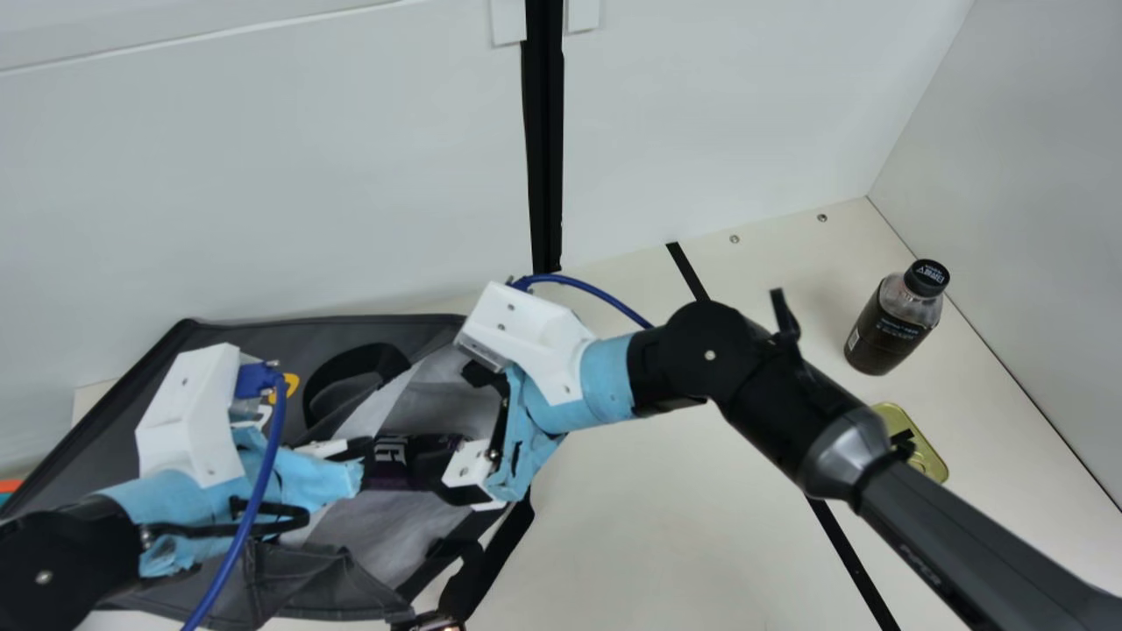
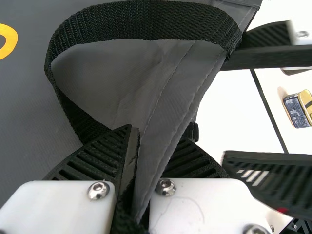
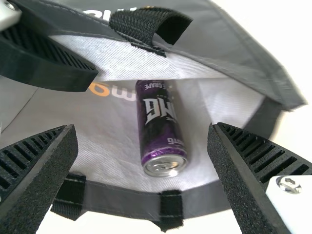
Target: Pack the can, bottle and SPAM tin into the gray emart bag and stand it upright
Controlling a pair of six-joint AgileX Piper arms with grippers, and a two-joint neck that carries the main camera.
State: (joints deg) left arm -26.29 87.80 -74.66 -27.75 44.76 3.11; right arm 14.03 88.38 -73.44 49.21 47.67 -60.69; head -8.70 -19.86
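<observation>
Can in bag mouth; tin & bottle still to pack.
Packing step, prob. 1st of 3 items: can [image 3: 161, 122] lies on its side on the pale lining of the gray bag [image 1: 263, 337], just inside the mouth. Bag itself is down on the tabletop [image 1: 684, 535], not stood up. L claw [image 2: 155, 134] is closed on the bag's edge by a strap loop [image 2: 146, 20], prob. to keep the mouth open. R claw [image 3: 142, 129] is wide open over the can, nothing gripped. SPAM tin [image 1: 931, 460] & upright bottle [image 1: 887, 331] are both on the tabletop, well apart from the bag. Next, I'd say: R claw backs out w/o snagging the lining, then goes for tin or bottle; L claw needs to hold that edge meanwhile.
</observation>
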